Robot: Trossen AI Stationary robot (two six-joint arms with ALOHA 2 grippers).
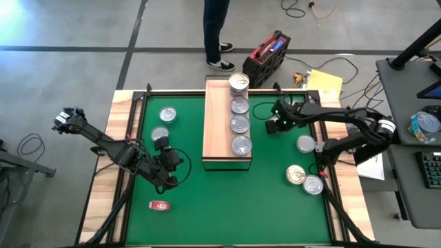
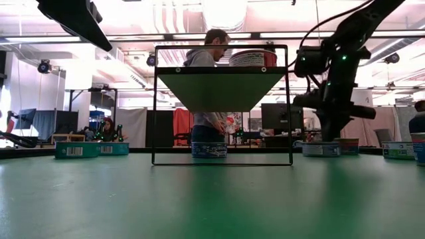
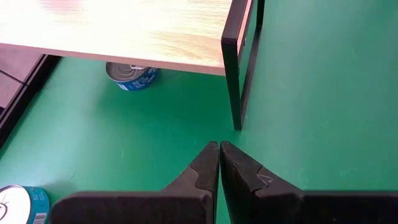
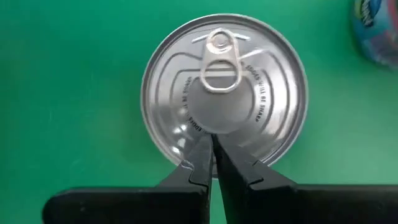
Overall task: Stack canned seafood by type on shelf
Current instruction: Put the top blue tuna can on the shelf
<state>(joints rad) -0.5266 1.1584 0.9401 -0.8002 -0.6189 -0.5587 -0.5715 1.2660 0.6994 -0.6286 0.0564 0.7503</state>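
Note:
The shelf point(image 1: 219, 124) stands mid-table on the green mat and carries a row of silver-lidded cans point(image 1: 239, 115). The nearest can point(image 2: 252, 58) has a red label. Loose cans point(image 1: 167, 114) lie left of the shelf and right of it point(image 1: 306, 144), and one sits under it point(image 3: 132, 74). My right gripper point(image 4: 211, 146) is shut, pointing steeply down over a silver-lidded can point(image 4: 224, 87) just right of the shelf. In the high view my right gripper point(image 1: 279, 125) hides that can. My left gripper point(image 3: 219, 149) is shut above the mat, near the shelf's near-left leg point(image 3: 232, 87). My right gripper's shut fingertips point(image 4: 200, 155) stand over the near rim of the can's lid point(image 4: 180, 140), coming from above. The can sits flat on the mat with its pull-tab up. Whether the fingertips touch the lid I cannot tell.
A gold-lidded can point(image 1: 296, 174) and a silver one point(image 1: 313, 184) lie near the mat's right edge. A small red flat object point(image 1: 159, 204) lies at the near left. A person point(image 1: 217, 34) and a red case point(image 1: 269, 55) are beyond the far edge.

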